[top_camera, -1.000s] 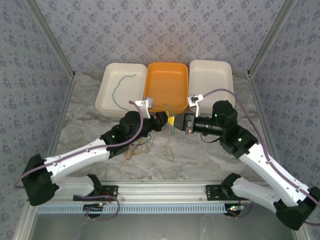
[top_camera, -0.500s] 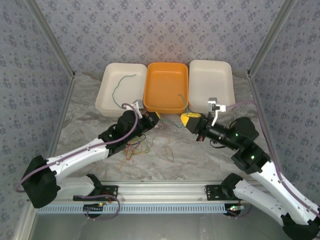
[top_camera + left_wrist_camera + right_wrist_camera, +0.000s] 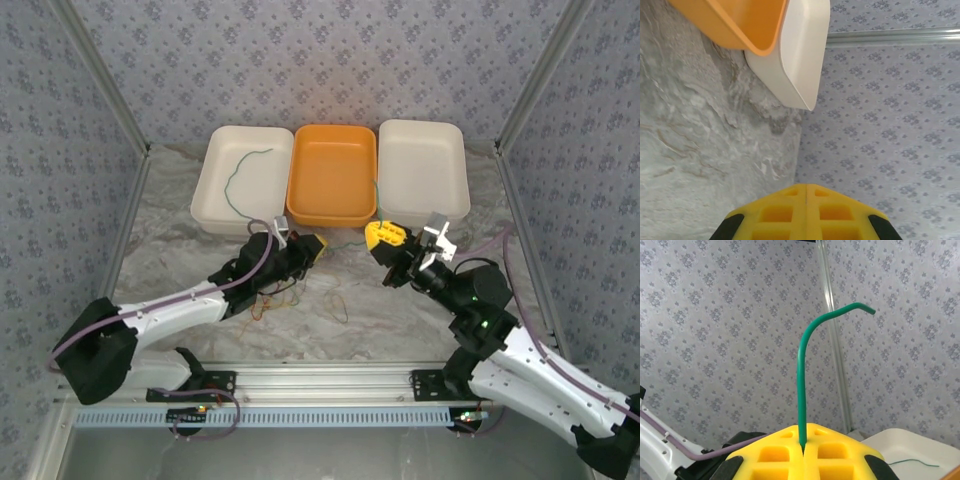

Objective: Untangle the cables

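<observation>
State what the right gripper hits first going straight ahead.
Probably the patterned wall by the corner post: the right gripper, holding a green cable, seems aimed above the white tray. If lower, the orange tray's rim.

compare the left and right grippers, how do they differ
The right gripper is shut on a green cable rising between its tips; the left gripper is shut with no cable showing at its tips in its wrist view. The left gripper sits by the orange tray's near left corner, the right gripper by its near right corner. Both have yellow fingers and face each other.
</observation>
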Tool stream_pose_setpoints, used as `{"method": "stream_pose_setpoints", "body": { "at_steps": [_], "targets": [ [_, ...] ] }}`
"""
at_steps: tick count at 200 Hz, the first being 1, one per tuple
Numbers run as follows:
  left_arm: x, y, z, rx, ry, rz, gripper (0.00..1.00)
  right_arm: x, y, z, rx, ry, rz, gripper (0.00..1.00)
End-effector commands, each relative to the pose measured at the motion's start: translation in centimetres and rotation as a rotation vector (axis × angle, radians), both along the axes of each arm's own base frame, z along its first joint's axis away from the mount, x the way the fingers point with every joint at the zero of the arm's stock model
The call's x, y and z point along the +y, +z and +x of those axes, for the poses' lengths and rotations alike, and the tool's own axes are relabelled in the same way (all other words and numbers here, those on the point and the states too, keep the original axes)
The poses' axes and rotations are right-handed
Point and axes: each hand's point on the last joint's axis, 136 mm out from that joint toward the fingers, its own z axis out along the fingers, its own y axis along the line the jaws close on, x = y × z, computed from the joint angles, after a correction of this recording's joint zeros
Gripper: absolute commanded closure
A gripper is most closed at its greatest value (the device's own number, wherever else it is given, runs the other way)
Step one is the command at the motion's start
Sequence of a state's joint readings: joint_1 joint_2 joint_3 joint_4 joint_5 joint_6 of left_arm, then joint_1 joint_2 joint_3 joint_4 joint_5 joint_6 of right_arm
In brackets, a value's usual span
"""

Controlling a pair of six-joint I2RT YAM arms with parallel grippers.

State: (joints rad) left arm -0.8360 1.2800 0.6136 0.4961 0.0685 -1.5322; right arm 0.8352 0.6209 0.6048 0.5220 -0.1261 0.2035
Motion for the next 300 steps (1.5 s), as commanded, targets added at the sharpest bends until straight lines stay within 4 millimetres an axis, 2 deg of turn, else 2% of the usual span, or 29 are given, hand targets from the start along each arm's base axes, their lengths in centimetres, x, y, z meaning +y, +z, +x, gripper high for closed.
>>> {"method": "stream_pose_setpoints", "body": {
  "at_steps": [1,33,46,65,69,83,98,104,112,125,141,155,163,189,221,246,258,272,300],
  "targets": [
    [1.2,-3.2,0.5,0.131,0.082,-0.038,1.0,-4.2,8.7,-3.5,-0.254,-0.054,0.213,1.0],
    [2.0,-4.2,0.7,0.194,0.149,-0.122,1.0,-4.5,10.5,-4.7,-0.302,-0.037,0.199,1.0],
    [1.9,-4.0,0.6,0.212,0.15,-0.15,1.0,-3.9,10.2,-4.6,-0.29,-0.034,0.16,1.0],
    [2.1,-2.8,0.5,0.189,0.143,-0.165,1.0,-2.6,8.5,-3.2,-0.213,-0.054,0.053,1.0],
    [2.2,-2.5,0.3,0.18,0.139,-0.159,0.94,-2.2,8.1,-2.8,-0.193,-0.056,0.027,1.0],
    [3.0,-1.1,-0.1,0.131,0.126,-0.121,0.61,-1.1,5.9,-1.7,-0.127,-0.065,-0.075,1.0],
    [4.8,0.0,-0.8,0.087,0.125,-0.054,0.29,-0.5,3.4,-0.9,-0.076,-0.077,-0.168,1.0],
    [5.7,0.2,-1.2,0.075,0.131,-0.018,0.2,-0.3,2.6,-0.7,-0.063,-0.082,-0.195,1.0],
    [7.3,0.7,-1.7,0.056,0.146,0.016,0.16,-0.2,1.5,-0.3,-0.046,-0.092,-0.229,1.0],
    [9.8,2.2,-2.6,-0.013,0.175,0.07,0.2,-0.2,0.0,0.3,-0.02,-0.118,-0.283,1.0],
    [11.2,6.6,-3.9,-0.172,0.145,0.125,0.28,-0.2,-2.0,1.3,0.023,-0.163,-0.359,1.0],
    [10.0,11.4,-5.2,-0.33,0.025,0.132,0.3,-0.2,-3.6,2.0,0.054,-0.199,-0.415,1.0],
    [9.0,13.3,-6.0,-0.381,-0.049,0.135,0.3,0.0,-4.3,2.3,0.061,-0.211,-0.444,1.0],
    [5.5,16.4,-8.2,-0.493,-0.221,0.217,0.24,1.5,-6.9,2.7,0.067,-0.205,-0.536,1.0],
    [1.6,17.8,-9.2,-0.582,-0.33,0.247,0.22,3.5,-9.1,3.1,0.066,-0.218,-0.646,1.0],
    [-0.4,16.6,-9.2,-0.561,-0.385,0.332,0.27,4.8,-10.0,3.1,0.051,-0.22,-0.722,1.0],
    [-0.8,15.7,-8.9,-0.544,-0.387,0.385,0.29,5.4,-10.2,3.1,0.04,-0.229,-0.752,1.0],
    [-0.8,14.9,-8.6,-0.524,-0.379,0.419,0.36,5.8,-10.5,3.1,0.027,-0.237,-0.779,1.0],
    [1.4,13.4,-7.2,-0.465,-0.287,0.543,0.53,6.4,-10.7,2.9,0.005,-0.25,-0.796,1.0]
  ]
}}
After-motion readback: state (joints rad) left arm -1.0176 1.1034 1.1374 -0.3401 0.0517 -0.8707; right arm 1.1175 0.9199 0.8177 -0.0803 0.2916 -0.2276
